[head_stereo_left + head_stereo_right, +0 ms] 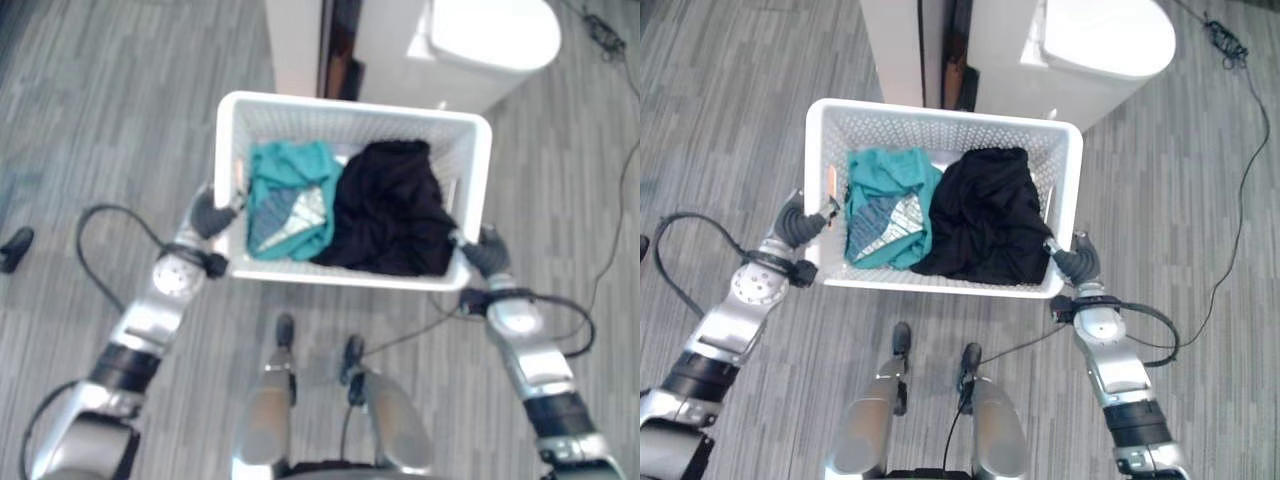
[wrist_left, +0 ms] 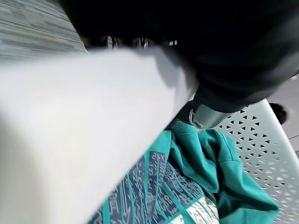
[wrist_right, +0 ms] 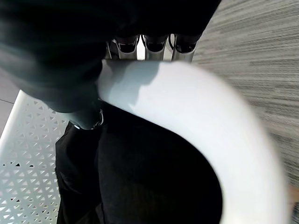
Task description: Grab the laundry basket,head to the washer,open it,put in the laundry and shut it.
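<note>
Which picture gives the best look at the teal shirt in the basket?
The right eye view: the whole crumpled teal shirt lies in the white perforated plastic basket, left of the black garment. The left eye view matches; the left wrist view shows a close part.

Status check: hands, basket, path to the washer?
Left hand and right hand both shut on the basket rims. Teal shirt and black garment inside. White toilet just ahead, washer not in view.
</note>
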